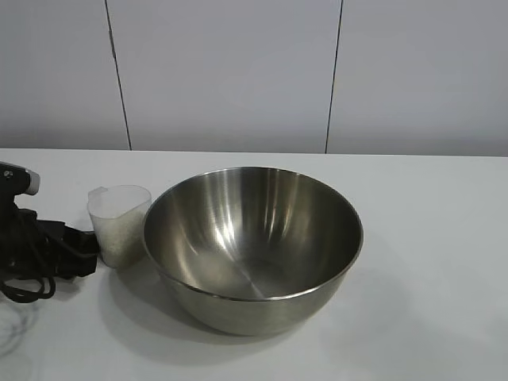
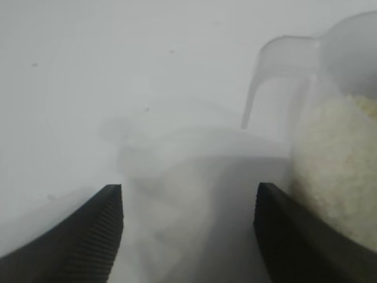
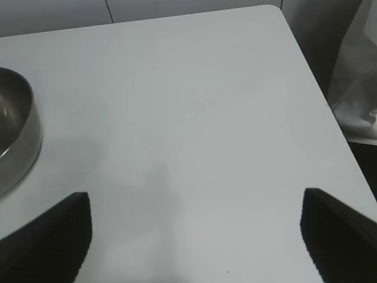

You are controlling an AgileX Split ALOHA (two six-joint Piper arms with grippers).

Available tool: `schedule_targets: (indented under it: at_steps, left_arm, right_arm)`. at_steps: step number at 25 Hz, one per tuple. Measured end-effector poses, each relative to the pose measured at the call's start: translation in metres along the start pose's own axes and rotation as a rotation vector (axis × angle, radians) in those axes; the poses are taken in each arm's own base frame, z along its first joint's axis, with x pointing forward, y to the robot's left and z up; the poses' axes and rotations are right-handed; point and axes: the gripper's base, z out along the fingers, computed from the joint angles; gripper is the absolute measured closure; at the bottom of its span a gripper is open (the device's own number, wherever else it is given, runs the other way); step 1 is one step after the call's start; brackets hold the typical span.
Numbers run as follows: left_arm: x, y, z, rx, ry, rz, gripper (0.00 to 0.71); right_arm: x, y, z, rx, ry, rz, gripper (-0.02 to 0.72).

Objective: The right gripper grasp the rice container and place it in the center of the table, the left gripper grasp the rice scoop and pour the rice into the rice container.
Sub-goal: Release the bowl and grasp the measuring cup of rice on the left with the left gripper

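The rice container [image 1: 252,248] sits mid-desk [image 1: 429,238], the rice scoop [image 1: 119,225] just beside it. The wrist views alone show both sets of jaws wide: left gripper [image 2: 188,236] beside the scoop, right gripper [image 3: 194,236] over bare desk.

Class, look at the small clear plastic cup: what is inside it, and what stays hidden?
The rice scoop holds white rice filling roughly its lower half. Its base is partly covered by the rice container in front, beside the left hand.

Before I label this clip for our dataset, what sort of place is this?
Probably a lab or test bench staged as a kitchen task: a bare white table against plain panelled walls, a stainless-steel rice container, a rice scoop with rice, and the left gripper open beside it.
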Motion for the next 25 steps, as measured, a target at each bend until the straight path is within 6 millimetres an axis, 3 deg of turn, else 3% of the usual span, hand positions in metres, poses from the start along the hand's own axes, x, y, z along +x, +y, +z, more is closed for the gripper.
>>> schedule_targets:
  at_steps: [10, 25]
  left_arm:
    - [-0.011, 0.004, 0.013, 0.004, -0.055, 0.016, 0.24]
    - [-0.029, 0.005, 0.014, 0.016, -0.11, -0.005, 0.24]
  right_arm:
    - [0.0, 0.0, 0.0, 0.0, 0.0, 0.0, 0.044]
    - [0.0, 0.0, 0.0, 0.0, 0.0, 0.0, 0.044]
